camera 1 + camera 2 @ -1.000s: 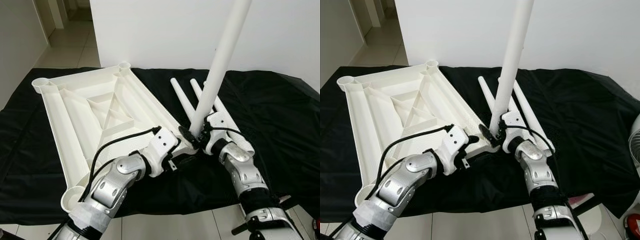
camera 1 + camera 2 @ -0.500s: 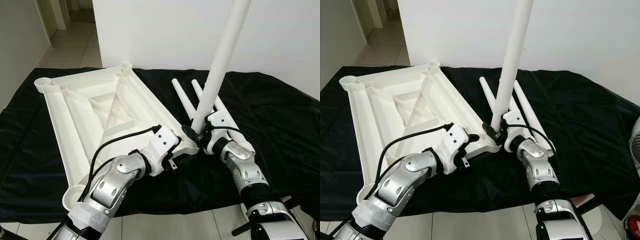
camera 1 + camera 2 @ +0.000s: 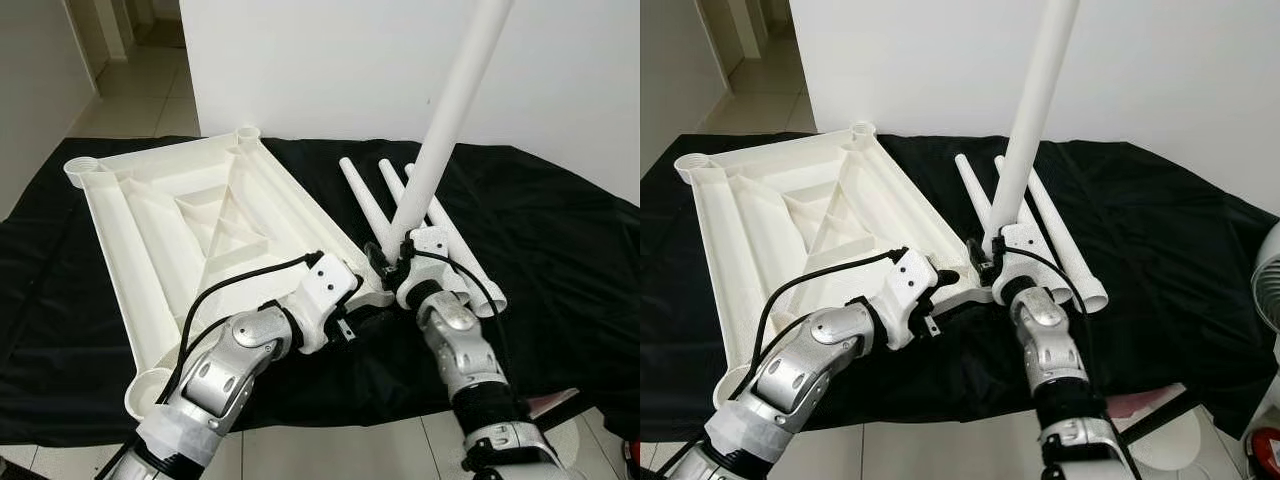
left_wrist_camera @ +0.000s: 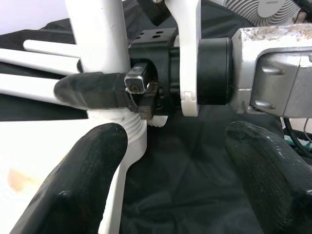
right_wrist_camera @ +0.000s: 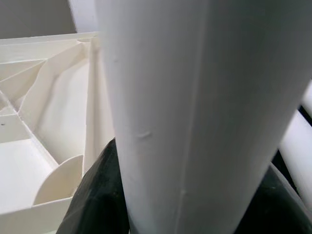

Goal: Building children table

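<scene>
The white table top (image 3: 150, 230) lies upside down on a black cloth (image 3: 560, 230), with round sockets at its corners. My right gripper (image 3: 395, 262) is shut on a long white leg (image 3: 450, 110). The leg stands nearly upright, its foot at the near right corner socket (image 4: 134, 134). In the right wrist view the leg (image 5: 195, 97) sits between dark fingers (image 5: 97, 190). My left gripper (image 4: 180, 180) is open just in front of that corner; one finger (image 4: 83, 180) is next to the socket. Three more legs (image 3: 365, 200) lie on the cloth behind.
A white wall (image 3: 330, 60) rises just behind the cloth. At the right edge stands a fan (image 3: 1268, 290), with a red object (image 3: 1268, 450) on the floor below it. A tiled corridor (image 3: 150, 90) opens at the back left.
My right forearm has swung in towards the left, still holding the leg at the corner; the leg's foot sits slightly farther back. The left arm has kept its place.
</scene>
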{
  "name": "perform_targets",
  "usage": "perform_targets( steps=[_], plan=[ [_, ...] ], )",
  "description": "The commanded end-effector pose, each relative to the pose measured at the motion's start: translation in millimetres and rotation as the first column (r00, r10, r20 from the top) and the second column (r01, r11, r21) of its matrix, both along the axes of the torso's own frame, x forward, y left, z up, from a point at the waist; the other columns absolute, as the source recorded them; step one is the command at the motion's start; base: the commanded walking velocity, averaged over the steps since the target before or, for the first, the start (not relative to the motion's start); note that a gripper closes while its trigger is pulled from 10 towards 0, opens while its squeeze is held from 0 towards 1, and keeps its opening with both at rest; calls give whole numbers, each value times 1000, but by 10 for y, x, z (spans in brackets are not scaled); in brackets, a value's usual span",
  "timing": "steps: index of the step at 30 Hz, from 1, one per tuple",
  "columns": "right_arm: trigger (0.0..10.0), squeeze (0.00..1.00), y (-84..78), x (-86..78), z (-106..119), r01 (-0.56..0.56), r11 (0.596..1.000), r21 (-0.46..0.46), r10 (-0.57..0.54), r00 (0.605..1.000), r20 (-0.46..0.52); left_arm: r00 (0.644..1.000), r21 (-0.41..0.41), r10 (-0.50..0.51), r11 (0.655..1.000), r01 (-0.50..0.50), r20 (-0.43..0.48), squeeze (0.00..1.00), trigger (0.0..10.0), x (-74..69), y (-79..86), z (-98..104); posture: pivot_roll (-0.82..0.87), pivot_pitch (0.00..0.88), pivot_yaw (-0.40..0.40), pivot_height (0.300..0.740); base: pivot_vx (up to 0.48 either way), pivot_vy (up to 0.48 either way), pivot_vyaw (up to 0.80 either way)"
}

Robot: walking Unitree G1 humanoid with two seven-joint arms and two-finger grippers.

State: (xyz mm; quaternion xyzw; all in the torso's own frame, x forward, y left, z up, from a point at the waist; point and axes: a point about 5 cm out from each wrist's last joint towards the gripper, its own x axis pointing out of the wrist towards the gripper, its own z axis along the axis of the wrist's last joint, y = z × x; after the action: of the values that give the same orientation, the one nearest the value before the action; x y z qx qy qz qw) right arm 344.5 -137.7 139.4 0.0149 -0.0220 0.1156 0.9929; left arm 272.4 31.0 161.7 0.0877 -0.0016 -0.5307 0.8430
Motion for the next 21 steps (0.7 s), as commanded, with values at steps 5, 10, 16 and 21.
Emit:
perform_targets(
  steps=[5,10,16,21],
  plan=[
    [10000,0,134,-156,-163,179,982,55,-175,982,-65,999,2,-41,999,41,-19,0,10000,-49,-37,-27,33,32,-51,740,0,0,0],
    [10000,0,299,-204,-65,156,986,61,-155,988,-14,999,0,-49,999,49,-18,0,10000,-50,-59,-24,28,24,-51,740,0,0,0],
    [10000,1000,205,-164,-15,157,986,62,-157,988,-10,998,2,-55,999,55,-16,0,10000,-58,-69,-27,31,15,-56,740,0,0,0],
    [10000,1000,173,-163,10,150,986,77,-150,989,-3,998,1,-53,999,53,-17,0,10000,-61,-68,-28,34,12,-58,740,0,0,0]
  ],
)
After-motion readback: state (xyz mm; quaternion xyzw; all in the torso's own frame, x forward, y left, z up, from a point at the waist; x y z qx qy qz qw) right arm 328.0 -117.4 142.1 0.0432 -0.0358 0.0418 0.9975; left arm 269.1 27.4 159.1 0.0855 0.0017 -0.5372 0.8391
